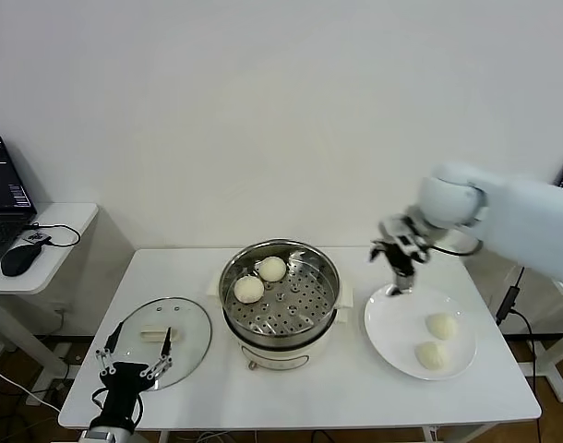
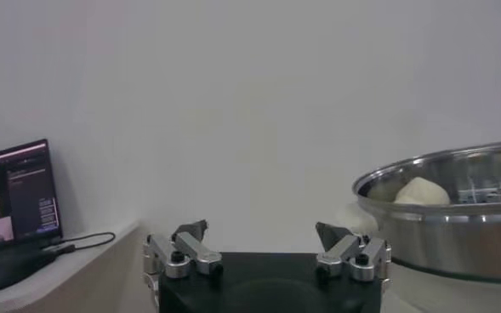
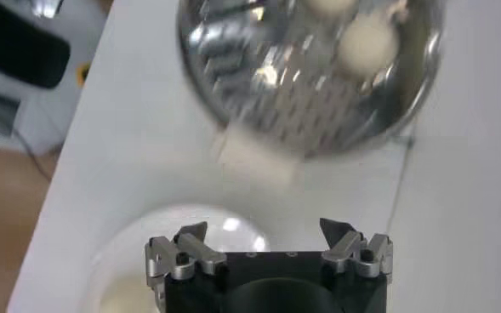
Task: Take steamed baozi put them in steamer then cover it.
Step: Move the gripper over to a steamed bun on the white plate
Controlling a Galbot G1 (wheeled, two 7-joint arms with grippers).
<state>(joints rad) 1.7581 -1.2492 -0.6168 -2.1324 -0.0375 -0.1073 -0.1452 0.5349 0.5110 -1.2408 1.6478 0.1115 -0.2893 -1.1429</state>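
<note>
While the left gripper (image 1: pixel 134 362) waits high above the table's (image 1: pixel 291 388) front left corner with its fingers spread and empty, the right gripper (image 1: pixel 399 261) hangs above the far left edge of the white plate (image 1: pixel 385 323), its fingers also spread wide and holding nothing. Two steamed baozi (image 1: pixel 260 279) sit on the perforated tray inside the steamer (image 1: pixel 326 277) at the table's centre, touching each other near its back left wall. Two more buns (image 1: pixel 436 340) lie on the right half of the plate, close together. The cover (image 1: pixel 189 325) rests flat on the table left of the steamer, just behind the left gripper.
</note>
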